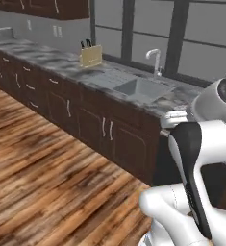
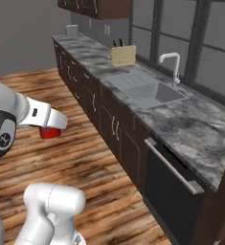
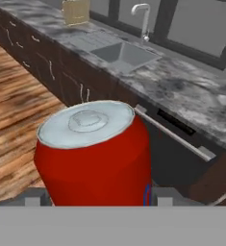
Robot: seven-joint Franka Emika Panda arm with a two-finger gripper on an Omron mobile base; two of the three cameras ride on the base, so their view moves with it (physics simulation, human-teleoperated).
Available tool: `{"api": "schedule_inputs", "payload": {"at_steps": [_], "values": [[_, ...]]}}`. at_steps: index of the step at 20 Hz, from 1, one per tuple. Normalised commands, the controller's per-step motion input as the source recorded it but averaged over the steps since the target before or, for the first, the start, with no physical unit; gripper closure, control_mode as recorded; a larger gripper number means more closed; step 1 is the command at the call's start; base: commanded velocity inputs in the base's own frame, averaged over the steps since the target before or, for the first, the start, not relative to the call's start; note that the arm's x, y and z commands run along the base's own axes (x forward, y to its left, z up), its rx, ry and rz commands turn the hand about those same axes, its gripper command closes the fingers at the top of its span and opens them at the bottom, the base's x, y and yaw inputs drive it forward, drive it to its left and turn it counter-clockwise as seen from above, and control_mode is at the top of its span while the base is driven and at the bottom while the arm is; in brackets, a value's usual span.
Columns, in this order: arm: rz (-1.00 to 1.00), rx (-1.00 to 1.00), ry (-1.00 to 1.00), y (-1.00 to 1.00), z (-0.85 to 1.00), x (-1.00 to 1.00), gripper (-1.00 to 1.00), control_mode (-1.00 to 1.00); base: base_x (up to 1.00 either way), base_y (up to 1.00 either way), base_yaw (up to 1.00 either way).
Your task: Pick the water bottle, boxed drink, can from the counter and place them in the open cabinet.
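- While the base stood out on the wooden floor point(image 2: 85, 158), the gripper point(image 3: 97, 199) held the can point(image 3: 93, 153), its fingers point(image 3: 35, 198) seated low on either flank of the red body.
- In the hand view the can sat leaning, silver top up; in the right base view it showed as a red patch beyond the wrist, above the floor and well apart from the table point(image 2: 181, 119).
- Judgement: hold the grip steady and keep the can level during carriage; avoid fast swings.
- Farther off lay the sink point(image 2: 152, 93), faucet point(image 2: 171, 64) and knife block point(image 2: 123, 55).
- The cabinet's open bay could not be located; approach slowly.
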Motion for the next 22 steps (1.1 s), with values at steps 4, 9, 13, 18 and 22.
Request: {"api": "schedule_inputs", "payload": {"at_steps": [4,9,13,18,22], "values": [[0.0,0.0,0.0,0.0,0.0,0.0,1.0,1.0,0.0,0.03,-1.0],[0.0,0.0,0.0,0.0,0.0,0.0,1.0,1.0,0.04,0.15,-0.96],[0.0,0.0,0.0,0.0,0.0,0.0,1.0,1.0,0.56,0.57,-0.68],[0.0,0.0,0.0,0.0,0.0,0.0,1.0,1.0,0.84,-0.01,-0.26],[0.0,0.0,0.0,0.0,0.0,0.0,1.0,1.0,0.14,-0.46,-0.45]]}}
